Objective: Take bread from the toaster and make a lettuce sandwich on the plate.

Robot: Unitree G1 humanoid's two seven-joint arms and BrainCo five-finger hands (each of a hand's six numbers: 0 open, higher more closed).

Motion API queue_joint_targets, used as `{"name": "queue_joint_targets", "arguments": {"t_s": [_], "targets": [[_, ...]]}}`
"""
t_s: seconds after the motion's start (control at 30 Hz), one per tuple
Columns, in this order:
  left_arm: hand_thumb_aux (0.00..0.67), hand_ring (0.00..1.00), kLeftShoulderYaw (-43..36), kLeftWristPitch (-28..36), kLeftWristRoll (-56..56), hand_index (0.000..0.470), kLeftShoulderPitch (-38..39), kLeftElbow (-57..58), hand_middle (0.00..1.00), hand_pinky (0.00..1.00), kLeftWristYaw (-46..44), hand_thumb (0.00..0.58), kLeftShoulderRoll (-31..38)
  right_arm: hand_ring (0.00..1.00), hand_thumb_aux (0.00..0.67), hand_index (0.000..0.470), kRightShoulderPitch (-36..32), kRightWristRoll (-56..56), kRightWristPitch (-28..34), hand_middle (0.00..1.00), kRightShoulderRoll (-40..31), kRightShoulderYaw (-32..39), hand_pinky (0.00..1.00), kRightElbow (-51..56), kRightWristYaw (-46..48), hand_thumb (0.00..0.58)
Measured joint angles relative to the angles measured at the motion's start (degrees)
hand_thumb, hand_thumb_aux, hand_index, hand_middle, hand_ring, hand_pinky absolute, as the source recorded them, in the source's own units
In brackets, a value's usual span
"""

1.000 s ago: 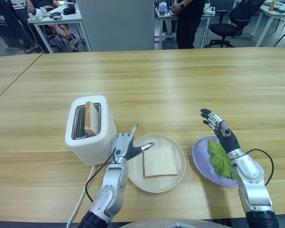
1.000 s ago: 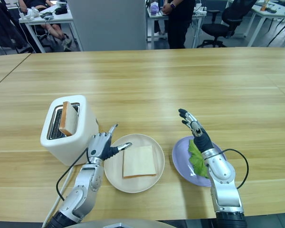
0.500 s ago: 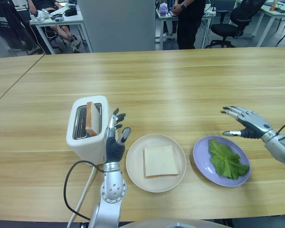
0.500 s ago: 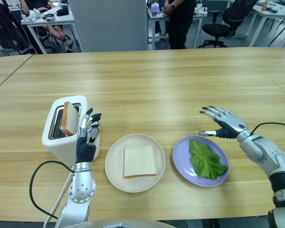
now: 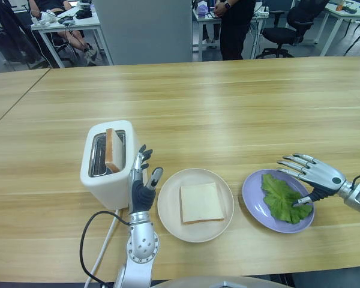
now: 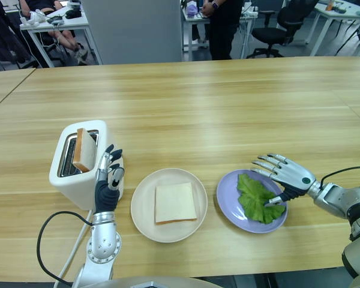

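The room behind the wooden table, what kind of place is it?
Most likely an open office or lab, not a kitchen: white work desks and a black swivel chair stand behind the long wooden table.

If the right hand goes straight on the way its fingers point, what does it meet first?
Most likely the lettuce leaf on the purple plate: the right hand sits at that plate's right edge, fingers open and aimed left across the leaf. Its height above the leaf is unclear.
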Motion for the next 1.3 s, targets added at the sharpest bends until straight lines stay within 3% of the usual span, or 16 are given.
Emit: {"name": "queue_joint_targets", "arguments": {"t_s": [0.03, 0.17, 0.2, 0.27, 0.3, 0.33, 0.47, 0.5, 0.53, 0.6, 0.67, 0.7, 0.77, 0.8, 0.83, 1.3], "targets": [[0.0, 0.22, 0.22, -0.15, 0.0, 0.0, -0.02, 0.17, 0.22, 0.22, 0.01, 0.0, -0.03, 0.0, 0.026, 0.018, -0.05, -0.15, 0.18, 0.0, -0.08, 0.83, 0.0, 0.03, -1.0, 0.045], [0.0, 0.22, 0.67, -0.36, 0.0, 0.0, -0.06, 1.51, 0.22, 0.22, 0.1, 0.0, -0.07, 0.02, 0.039, 0.027, -0.31, -0.73, 0.54, 0.02, -0.05, 3.72, 0.02, 1.31, -2.96, 0.066], [0.0, 0.22, 0.77, -0.39, 0.0, 0.0, -0.05, 1.78, 0.22, 0.22, 0.11, 0.0, -0.07, 0.04, 0.066, 0.045, -0.5, -0.82, 0.72, 0.04, 0.01, 4.45, 0.04, 1.95, -3.18, 0.108], [0.0, 0.22, 0.95, -0.42, 0.0, 0.0, -0.11, 1.98, 0.22, 0.22, 0.1, 0.0, -0.07, 0.05, 0.047, 0.032, -0.65, -0.95, 1.3, 0.05, 0.25, 5.91, 0.05, 2.98, -3.55, 0.079], [0.0, 0.23, 1.02, -0.42, 0.0, 0.0, -0.15, 1.99, 0.23, 0.23, 0.09, 0.0, -0.07, 0.07, 0.06, 0.041, -0.66, -0.99, 1.53, 0.07, 0.52, 6.35, 0.07, 3.47, -3.66, 0.1], [0.0, 0.22, 1.07, -0.42, 0.0, 0.0, -0.22, 2.0, 0.22, 0.22, 0.07, 0.0, -0.06, 0.07, 0.097, 0.067, -0.73, -1.06, 1.72, 0.07, 0.78, 6.93, 0.07, 3.8, -3.75, 0.156], [0.0, 0.23, 1.4, -0.42, 0.01, 0.0, -0.74, 2.36, 0.23, 0.23, -0.1, 0.0, -0.05, 0.09, 0.092, 0.063, -1.31, -2.21, 2.59, 0.09, 2.48, 10.03, 0.09, 4.91, -3.9, 0.148], [0.0, 0.23, 1.45, -0.42, 0.0, 0.0, -0.85, 2.59, 0.23, 0.23, -0.12, 0.0, -0.06, 0.11, 0.187, 0.128, -1.91, -2.29, 2.79, 0.11, 3.03, 10.61, 0.11, 5.21, -3.9, 0.278], [0.0, 0.23, 1.47, -0.42, 0.0, 0.0, -1.07, 2.96, 0.23, 0.23, -0.13, 0.0, -0.05, 0.11, 0.236, 0.162, -2.46, -2.33, 2.85, 0.11, 3.33, 10.83, 0.11, 5.41, -3.89, 0.337], [0.0, 0.23, 1.53, -0.43, 0.0, 0.0, -1.61, 3.67, 0.23, 0.23, -0.18, 0.0, -0.04, 0.12, 0.25, 0.171, -2.99, -2.29, 3.12, 0.12, 3.4, 11.29, 0.12, 5.77, -3.89, 0.352], [0.0, 0.23, 1.59, -0.46, 0.0, 0.0, -2.0, 4.05, 0.23, 0.23, -0.25, 0.0, 0.03, 0.14, 0.344, 0.236, -3.0, -2.13, 3.43, 0.14, 3.84, 11.78, 0.14, 6.13, -3.87, 0.443], [0.0, 0.23, 1.6, -0.47, -0.02, 0.0, -2.08, 4.2, 0.23, 0.23, -0.27, 0.0, 0.07, 0.14, 0.344, 0.236, -3.0, -2.01, 3.52, 0.14, 4.05, 11.79, 0.14, 6.16, -3.86, 0.443], [0.0, 0.23, 1.65, -0.51, -0.02, 0.0, -2.3, 4.27, 0.23, 0.23, -0.29, 0.0, 0.16, 0.14, 0.478, 0.328, -3.0, -1.69, 3.79, 0.14, 4.37, 11.88, 0.14, 6.19, -3.85, 0.532], [0.0, 0.23, 1.7, -0.62, -0.04, 0.0, -2.42, 4.29, 0.23, 0.23, -0.28, 0.0, 0.18, 0.14, 0.478, 0.328, -3.0, -1.68, 3.94, 0.14, 4.44, 12.02, 0.14, 6.21, -3.76, 0.532], [0.0, 0.23, 1.72, -0.81, -0.05, 0.0, -2.46, 4.38, 0.23, 0.23, -0.28, 0.0, 0.21, 0.14, 0.67, 0.46, -2.99, -1.56, 4.12, 0.14, 4.52, 12.03, 0.14, 6.23, -3.75, 0.58], [0.0, 0.23, 2.26, -1.77, -0.03, 0.0, -2.54, 6.52, 0.23, 0.23, -0.24, 0.0, 0.38, 0.12, 0.67, 0.46, -2.93, 1.38, 2.3, 0.12, 4.9, 12.3, 0.12, 5.41, -3.48, 0.58]]}}
